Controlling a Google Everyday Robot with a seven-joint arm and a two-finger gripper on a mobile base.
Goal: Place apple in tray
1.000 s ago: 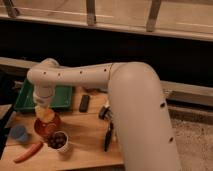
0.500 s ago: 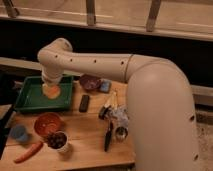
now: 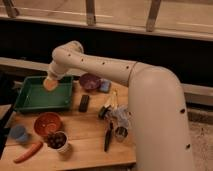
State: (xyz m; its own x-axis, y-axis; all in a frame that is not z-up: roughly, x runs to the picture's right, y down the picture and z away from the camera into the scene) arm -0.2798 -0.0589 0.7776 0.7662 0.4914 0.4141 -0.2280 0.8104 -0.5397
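Note:
The apple (image 3: 50,84), small, round and orange-yellow, sits at the tip of my gripper (image 3: 51,81) over the far middle part of the green tray (image 3: 30,102). My white arm reaches in from the right and bends down to the tray. I cannot tell whether the apple touches the tray floor.
On the wooden table (image 3: 85,140) are a reddish-orange bowl (image 3: 48,123), a cup of dark fruit (image 3: 57,141), a carrot (image 3: 28,151), a blue cup (image 3: 18,133), a dark purple bowl (image 3: 90,81), a blue sponge (image 3: 105,86), a black block (image 3: 84,102) and utensils (image 3: 111,125).
The arm has swung the apple from above the reddish-orange bowl back and up over the green tray, then shifted it toward the tray's far edge.

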